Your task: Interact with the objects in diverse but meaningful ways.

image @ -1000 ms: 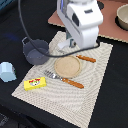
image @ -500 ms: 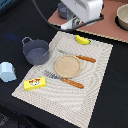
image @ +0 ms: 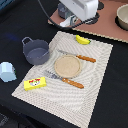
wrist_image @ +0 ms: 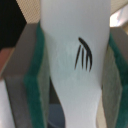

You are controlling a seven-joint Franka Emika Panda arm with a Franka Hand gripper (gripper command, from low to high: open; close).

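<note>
Between the tool's (wrist_image: 75,70) green pads, a white piece (wrist_image: 75,45) bears black strokes.

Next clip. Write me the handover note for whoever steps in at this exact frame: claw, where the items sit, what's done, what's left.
Claw: pads clamp a white piece with a black mark, lifted at the far edge of the scene.
On the placemat: tan plate, a utensil on each side of it, banana at the far edge, yellow box at the near edge.
Grey-blue pot overlaps the mat's edge on the exterior view's left; pale blue carton on the black cloth.
Done: white piece picked up. Left: setting it down somewhere sensible.
</note>
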